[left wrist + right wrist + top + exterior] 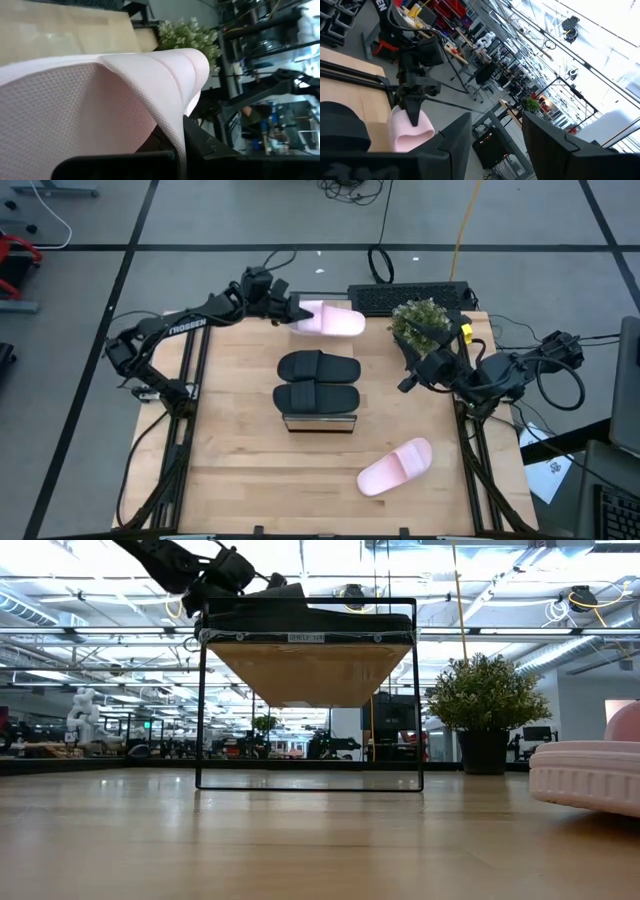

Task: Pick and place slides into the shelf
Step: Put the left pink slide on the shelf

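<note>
Tabletop [230, 430]: left tool [296, 310] clamps pink slide [335, 321].

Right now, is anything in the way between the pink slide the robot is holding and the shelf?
Nothing visible blocks the way. The left pincer holds the pink slide at the far end of the table, right over the back part of the shelf. But two black slides already cover most of the shelf's top.
</note>
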